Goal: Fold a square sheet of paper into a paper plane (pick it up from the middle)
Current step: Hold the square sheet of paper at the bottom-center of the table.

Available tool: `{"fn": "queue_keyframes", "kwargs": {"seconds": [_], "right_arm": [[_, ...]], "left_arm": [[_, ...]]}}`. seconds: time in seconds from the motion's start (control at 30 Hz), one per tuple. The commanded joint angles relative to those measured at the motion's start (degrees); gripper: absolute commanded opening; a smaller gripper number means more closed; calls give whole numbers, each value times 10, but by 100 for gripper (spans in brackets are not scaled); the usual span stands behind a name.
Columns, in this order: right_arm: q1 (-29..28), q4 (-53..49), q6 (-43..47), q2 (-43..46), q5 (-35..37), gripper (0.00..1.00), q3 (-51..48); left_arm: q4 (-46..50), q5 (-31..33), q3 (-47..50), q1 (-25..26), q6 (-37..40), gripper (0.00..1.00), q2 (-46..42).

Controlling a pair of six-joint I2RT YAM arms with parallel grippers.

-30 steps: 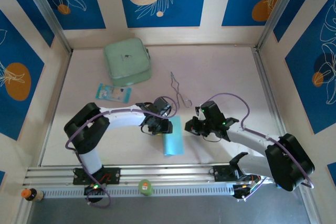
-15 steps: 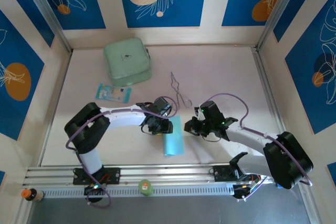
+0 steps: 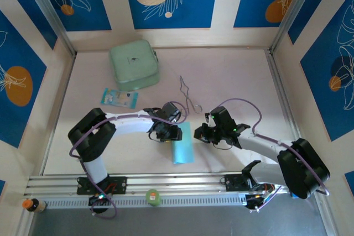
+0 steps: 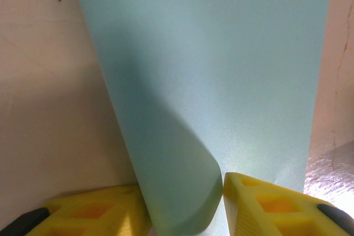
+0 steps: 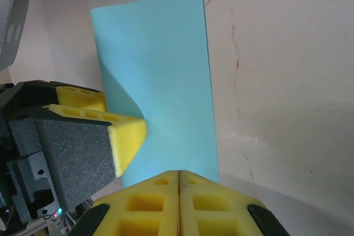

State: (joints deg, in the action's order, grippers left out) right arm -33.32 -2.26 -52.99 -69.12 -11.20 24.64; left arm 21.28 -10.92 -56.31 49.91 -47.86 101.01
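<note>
The square sheet of paper (image 3: 183, 148) is a cyan strip on the table between the two arms, with one long side curled up. In the left wrist view this curled fold (image 4: 182, 153) stands between the yellow fingers and touches both, and my left gripper (image 4: 185, 192) (image 3: 167, 132) is part open around it. My right gripper (image 5: 178, 172) (image 3: 200, 134) is shut, fingertips pressed together with nothing between them, resting at the near edge of the paper (image 5: 166, 81). The left gripper's finger (image 5: 124, 131) pushes against the curl in the right wrist view.
A mint-green case (image 3: 134, 64) sits at the back left, a small blue-and-white packet (image 3: 119, 98) in front of it. Metal tongs (image 3: 189, 95) lie just behind the grippers. The walls enclose the table; a rail (image 3: 182, 183) runs along the near edge.
</note>
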Motion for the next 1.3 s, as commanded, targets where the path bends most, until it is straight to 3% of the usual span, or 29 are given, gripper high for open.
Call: {"fn": "queue_keyframes", "kwargs": {"seconds": [0.0, 0.3, 1.27], "right_arm": [[-4, 13, 1, -12, -23, 6, 1], [-7, -10, -4, -8, 6, 6, 5], [4, -4, -3, -2, -8, 6, -2]], "left_arm": [[6, 65, 20, -3, 15, 43, 52], [7, 74, 25, -3, 15, 37, 43], [31, 87, 7, -3, 43, 41, 65]]}}
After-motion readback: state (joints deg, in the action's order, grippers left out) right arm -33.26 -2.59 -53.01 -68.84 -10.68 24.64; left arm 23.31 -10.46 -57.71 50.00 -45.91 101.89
